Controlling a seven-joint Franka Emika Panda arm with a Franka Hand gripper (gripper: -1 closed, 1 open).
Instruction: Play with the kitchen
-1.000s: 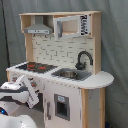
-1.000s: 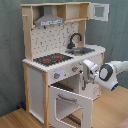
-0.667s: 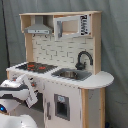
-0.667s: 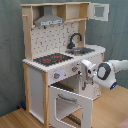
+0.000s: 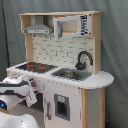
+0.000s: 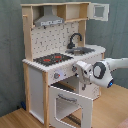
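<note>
The kitchen (image 5: 60,60) (image 6: 55,50) is a tall white and light-wood toy with a black-red hob (image 5: 32,66) (image 6: 52,59), a black faucet (image 5: 83,59) (image 6: 75,40), a steel sink (image 5: 70,74) (image 6: 82,50), a grey hood (image 5: 38,27) (image 6: 50,20) and a white tile-patterned back. Its oven door (image 6: 70,96) hangs open, swung out sideways. My gripper (image 6: 80,71) (image 5: 33,94) sits at the front panel just under the counter, close to the knobs (image 6: 56,76). The white arm (image 6: 107,70) reaches in from the second exterior view's right.
The upper cupboard door (image 6: 100,11) stands open at the top right of the second exterior view. A grey curtain (image 5: 115,45) hangs behind the kitchen. The wooden floor (image 6: 15,117) lies in front of it. The rounded counter end (image 5: 102,79) juts out beside the sink.
The gripper has moved towards the kitchen's front panel, leftwards in the second exterior view. The oven door has stayed open.
</note>
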